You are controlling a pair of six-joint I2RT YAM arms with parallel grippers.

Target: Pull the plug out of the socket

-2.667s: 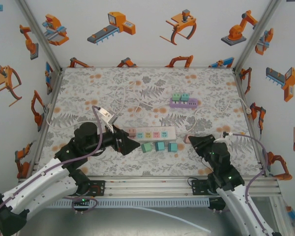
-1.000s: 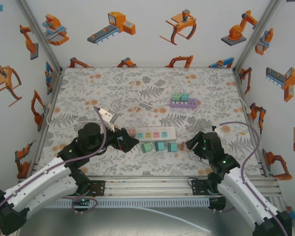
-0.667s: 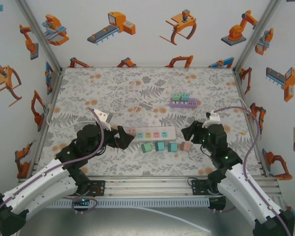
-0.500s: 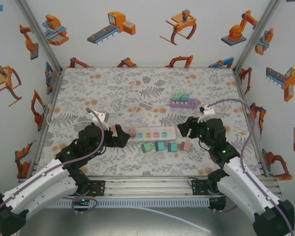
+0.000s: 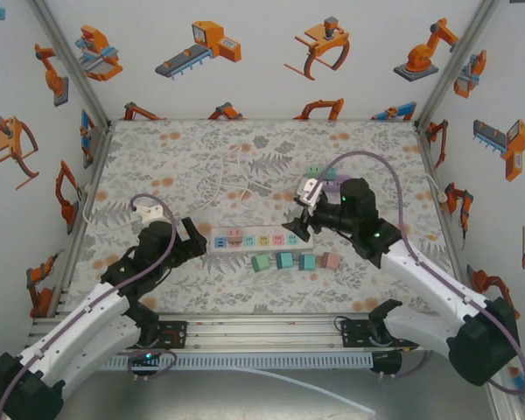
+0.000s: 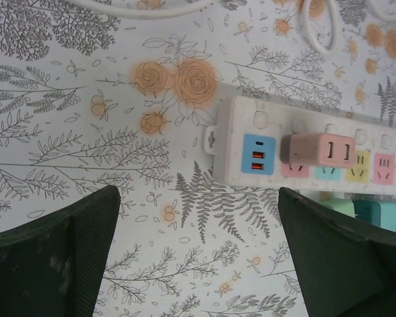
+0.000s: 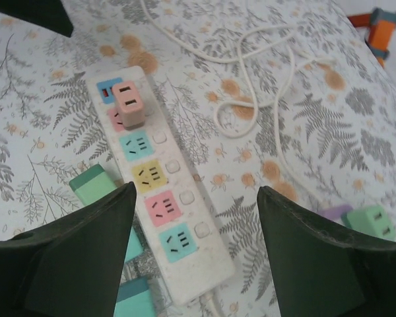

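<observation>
Plug [image 6: 315, 150] at left end of power strip [image 6: 237, 113], loose adapters [image 5: 284, 260] before it.

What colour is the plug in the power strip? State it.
Pink plug, clearest in left wrist view.

Bright, even overhead light fills the white-walled enclosure, casting only faint, soft shadows on the floral table [image 5: 157, 149]. No glare shows. Only the left wrist view is crisp on the power strip [image 6: 356, 139], while the dark fingers [image 7: 72, 257] at the near edge look soft and underexposed.
</observation>
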